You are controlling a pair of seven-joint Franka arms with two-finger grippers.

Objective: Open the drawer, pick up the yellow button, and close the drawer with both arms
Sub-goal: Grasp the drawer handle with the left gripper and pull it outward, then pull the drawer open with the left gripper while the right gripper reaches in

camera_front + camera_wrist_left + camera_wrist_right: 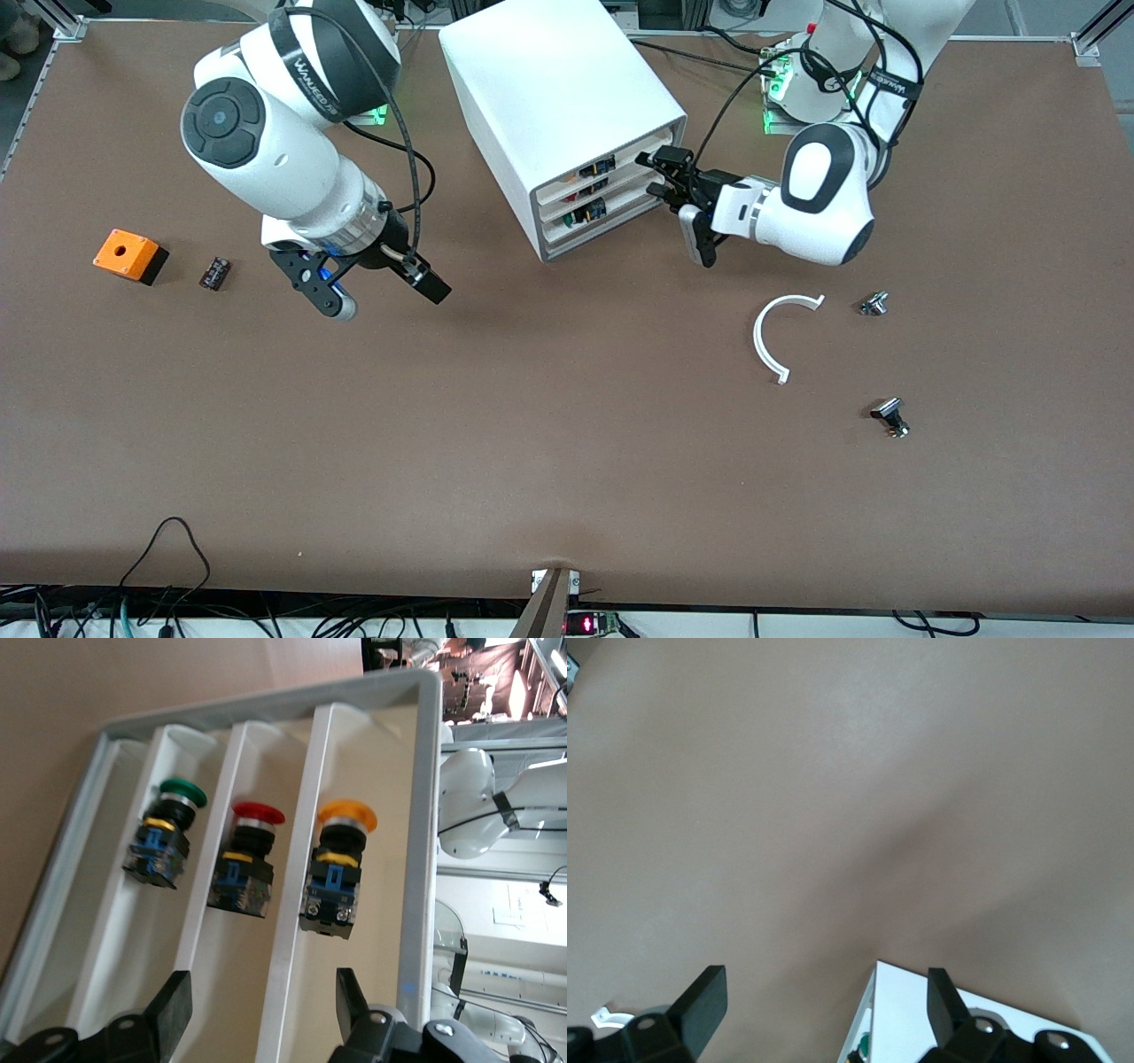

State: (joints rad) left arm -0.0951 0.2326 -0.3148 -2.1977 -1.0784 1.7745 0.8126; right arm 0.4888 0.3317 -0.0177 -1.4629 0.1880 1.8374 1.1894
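The white cabinet [549, 97] stands at the back middle of the table. Its three tray drawers face the left arm's end, and the top drawer [620, 159] sits level with the two below it. The left wrist view looks into all three. The button [341, 864], with its orange-yellow cap, lies in the top drawer [423, 859]. A red-capped one and a green-capped one lie in the lower two. My left gripper [648, 174] is open and empty just in front of the top drawer, fingers [173, 1005] apart. My right gripper [376, 292] is open and empty over bare table beside the cabinet.
An orange square box with a hole [130, 255] and a small black part [215, 272] lie toward the right arm's end. A white curved strip [780, 332] and two silver-and-black parts [874, 304], [890, 416] lie toward the left arm's end. The cabinet's corner [957, 1019] shows in the right wrist view.
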